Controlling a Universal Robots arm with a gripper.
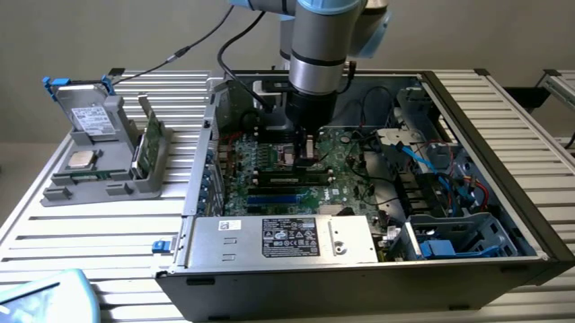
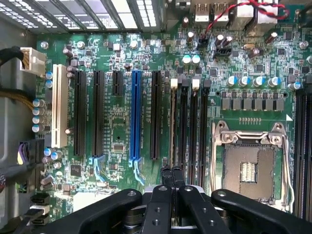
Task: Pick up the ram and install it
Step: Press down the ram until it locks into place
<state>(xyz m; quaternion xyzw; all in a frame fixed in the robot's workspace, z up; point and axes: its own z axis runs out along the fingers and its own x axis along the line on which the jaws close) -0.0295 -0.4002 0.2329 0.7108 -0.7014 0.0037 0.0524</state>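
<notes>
While clenched, black tool touches thin ram, edge-on in long slot.

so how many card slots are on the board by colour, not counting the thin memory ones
white slot: 1
blue slot: 1
black slots: 4 (3 long, 1 short)
total: 6
</notes>
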